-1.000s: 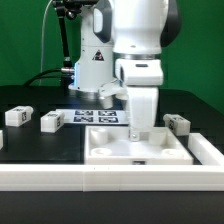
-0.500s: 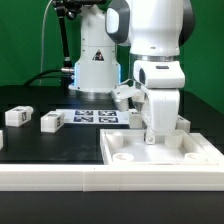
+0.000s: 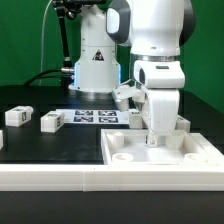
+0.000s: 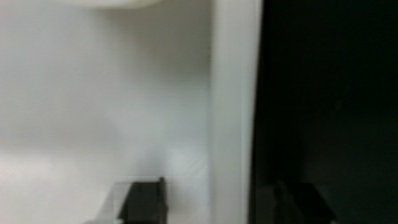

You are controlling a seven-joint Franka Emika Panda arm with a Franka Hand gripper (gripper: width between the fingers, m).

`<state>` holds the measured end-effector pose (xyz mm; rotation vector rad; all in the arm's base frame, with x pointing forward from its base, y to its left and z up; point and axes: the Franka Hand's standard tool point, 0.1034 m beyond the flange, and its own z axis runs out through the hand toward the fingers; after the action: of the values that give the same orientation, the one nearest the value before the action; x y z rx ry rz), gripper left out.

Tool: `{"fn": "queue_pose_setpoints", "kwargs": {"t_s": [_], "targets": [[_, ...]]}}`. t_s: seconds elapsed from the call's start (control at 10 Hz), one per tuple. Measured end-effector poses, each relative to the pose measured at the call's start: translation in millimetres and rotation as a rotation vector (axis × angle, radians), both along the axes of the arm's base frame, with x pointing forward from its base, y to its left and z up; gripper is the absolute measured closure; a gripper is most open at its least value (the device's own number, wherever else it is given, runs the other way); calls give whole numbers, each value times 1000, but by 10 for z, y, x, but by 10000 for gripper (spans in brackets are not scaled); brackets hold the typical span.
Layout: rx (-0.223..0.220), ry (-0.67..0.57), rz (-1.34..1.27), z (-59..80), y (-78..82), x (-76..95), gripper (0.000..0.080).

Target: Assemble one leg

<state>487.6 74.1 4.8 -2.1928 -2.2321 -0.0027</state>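
1. Gripper (image 3: 153, 138): lowered just inside the far rim of the large white tray-like piece (image 3: 195, 160), near the middle of that rim. A fingertip shows below the arm's broad white hand in the exterior view.
2. Gripper state: partly open; whether it is moving cannot be told. The blurred wrist view shows one dark finger (image 4: 143, 200) against a white surface. The other is dim against the black table.
3. First leg (image 3: 17, 116): a small white block lying on the black table (image 3: 50, 148) at the exterior view's far left, well apart from the gripper.
4. Second leg (image 3: 52, 121): a like block just to the exterior view's right of the first. It lies between the first leg and the marker board (image 3: 97, 116).
5. Third leg (image 3: 181, 124): partly hidden behind the arm, beyond the tray-like piece, on the exterior view's right.
6. Tray-like piece: lies flat on the table, with a round recess (image 3: 122, 155) visible near its corner
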Motion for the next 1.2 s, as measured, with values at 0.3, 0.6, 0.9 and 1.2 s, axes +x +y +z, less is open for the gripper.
{"fn": "queue_pose_setpoints", "kwargs": {"t_s": [0.3,0.6,0.9,1.2], "targets": [[0,0,0,0,-1,0,159],[0,0,0,0,-2,1,151],[-7,-36,-54,278,100,-3,150],[-8,-79,-141,585,183,-44,150]]}}
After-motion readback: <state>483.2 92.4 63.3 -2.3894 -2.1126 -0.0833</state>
